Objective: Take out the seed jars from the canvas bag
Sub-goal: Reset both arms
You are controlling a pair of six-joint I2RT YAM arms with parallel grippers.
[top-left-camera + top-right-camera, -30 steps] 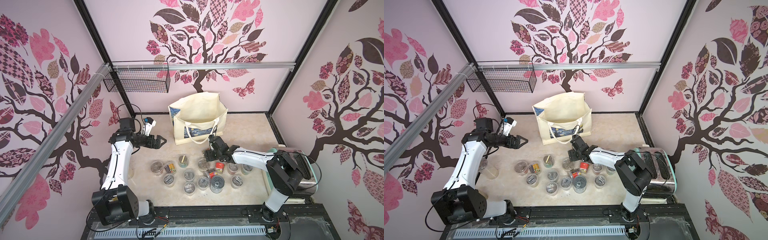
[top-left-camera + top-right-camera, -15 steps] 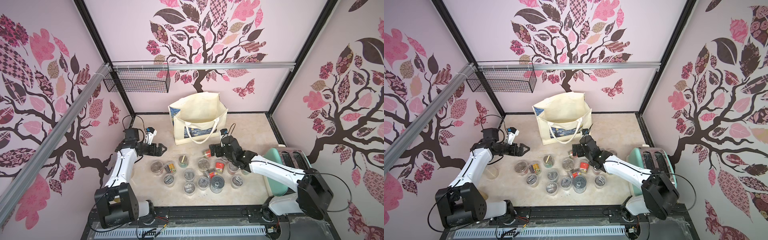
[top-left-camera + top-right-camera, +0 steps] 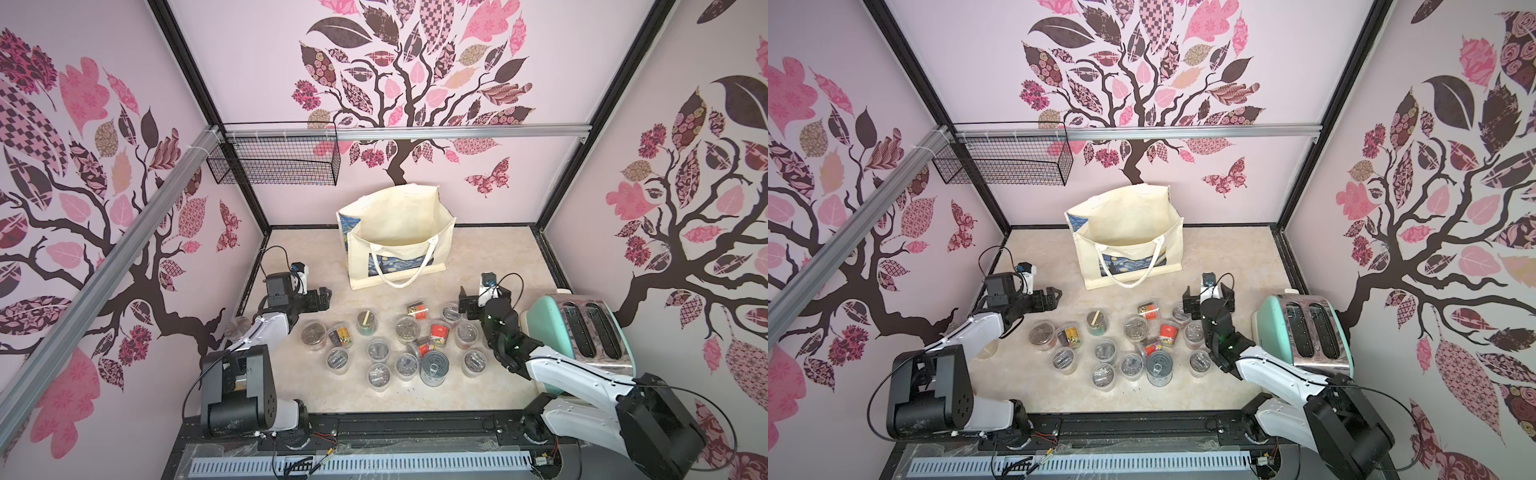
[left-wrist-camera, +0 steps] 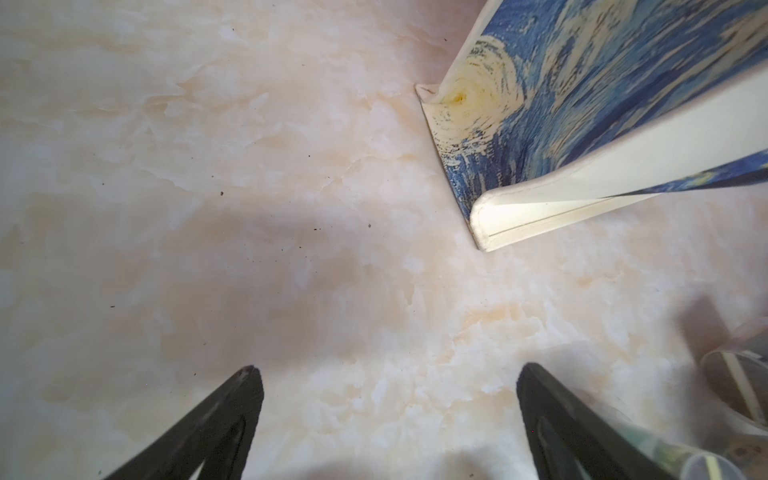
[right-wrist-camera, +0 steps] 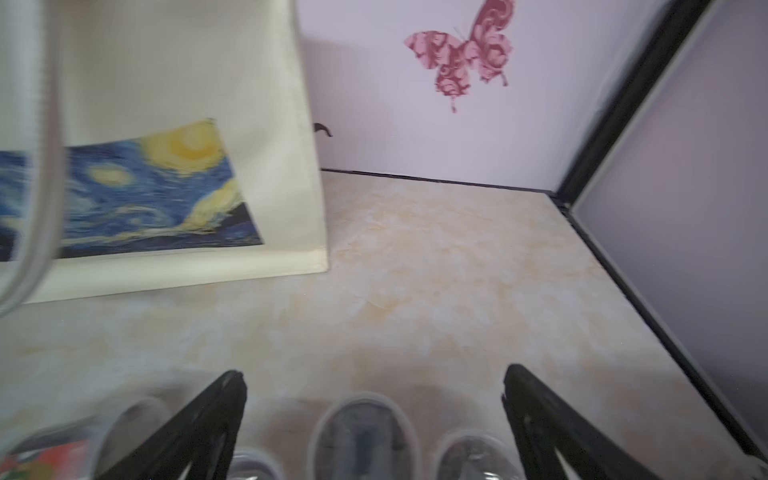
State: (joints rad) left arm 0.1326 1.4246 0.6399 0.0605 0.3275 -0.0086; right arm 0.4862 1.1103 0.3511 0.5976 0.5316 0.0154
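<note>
My right gripper (image 5: pixel 374 376) hangs with its jaws spread wide and empty, just above the edge of the seed jars (image 3: pixel 407 328), which I see clustered on the table (image 3: pixel 490 257) in front of the canvas bag (image 3: pixel 399 237). My left gripper (image 4: pixel 386 376) is also spread wide, holding nothing, over bare table beside the bag's near corner. The bag stands upright, mouth open.

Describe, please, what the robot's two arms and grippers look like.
The left arm and right arm have white link shells, black joint housings and looping black cables. The left gripper and right gripper have black, tapering, hollow-framed fingers.
</note>
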